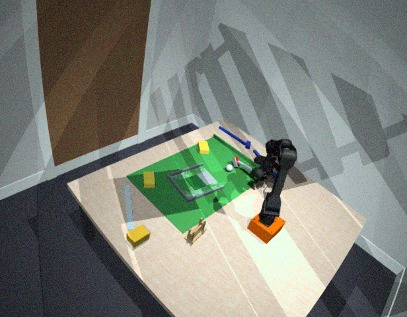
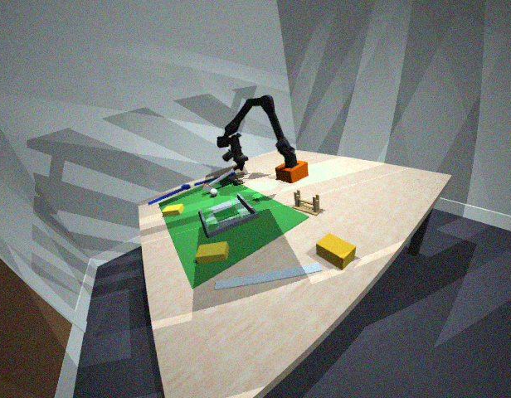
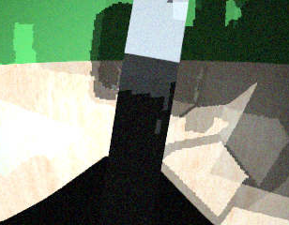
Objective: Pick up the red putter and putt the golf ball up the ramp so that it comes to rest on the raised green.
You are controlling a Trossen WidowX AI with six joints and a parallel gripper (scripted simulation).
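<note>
red putter (image 1: 241, 164) clenched in gripper (image 1: 259, 170) | head just beside golf ball (image 1: 229, 167) | on green mat (image 1: 169, 201)

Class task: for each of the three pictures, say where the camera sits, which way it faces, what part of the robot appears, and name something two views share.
Top: high above, angled down at the wooden table; whole black arm on its orange base.
Exterior: beyond the table's far end, facing the arm across the green mat.
Wrist: on the hand, looking along the grey shaft of the red putter towards the mat.
Shared: top and exterior both show the white golf ball.
</note>
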